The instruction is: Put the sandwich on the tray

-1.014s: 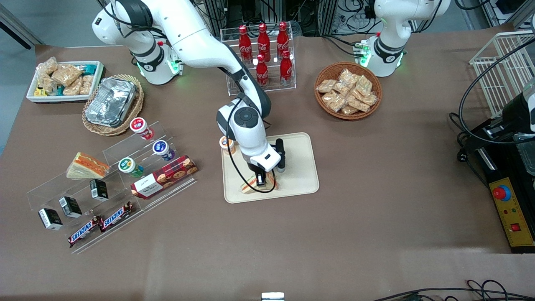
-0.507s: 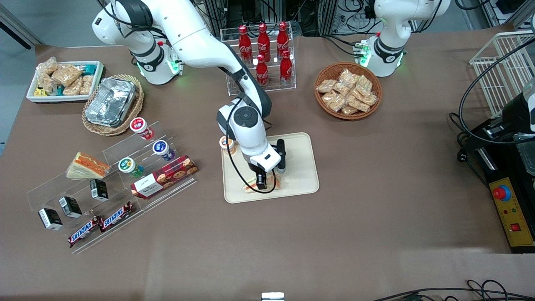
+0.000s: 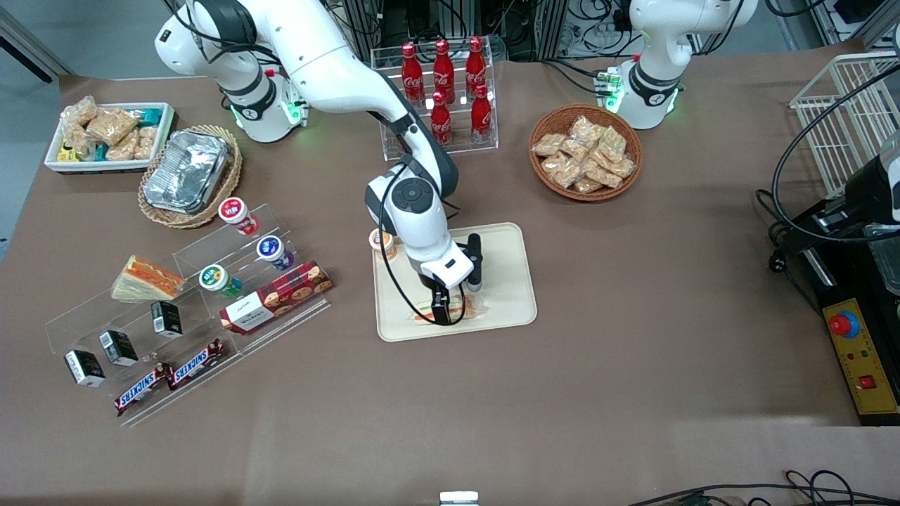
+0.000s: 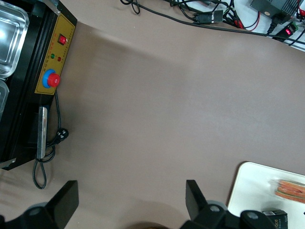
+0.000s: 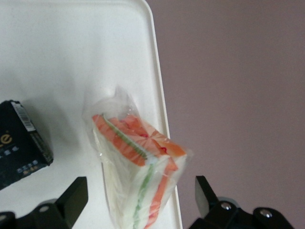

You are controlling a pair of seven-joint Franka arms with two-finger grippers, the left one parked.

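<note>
The right arm's gripper [image 3: 441, 309] hangs low over the cream tray [image 3: 503, 253], fingers spread wide to either side of the wrapped sandwich [image 3: 460, 307], which lies on the tray floor close to the rim nearer the front camera

In the right wrist view both fingers [image 5: 71, 200] stand apart from the clear wrap, with the sandwich [image 5: 136, 162] resting on its side between them, its red-orange and green filling facing up

The wedge appears to be delivered, so the risk now lies in how the arm leaves. The loose plastic wrap bulges toward the fingers, and a lift that drifts sideways could catch a fold and drag the wedge along. It sits just beside the raised rim [image 5: 159, 95], and one corner may already reach over it, though that cannot be told for certain. A small nudge that way could tip it onto the brown table [image 5: 238, 95]

A small black box [image 5: 21, 143] shares the tray, near the sandwich but not touching it. A finger swinging toward it could knock it into the wedge or shove it across the smooth floor. An orange-lidded cup [image 3: 382, 241] stands at the tray corner nearest the arm's elbow, where the forearm or the looped black cable [image 3: 394, 281] might brush it as the arm pulls back

A straight vertical lift with the fingers kept wide looks like the safest way out
</note>
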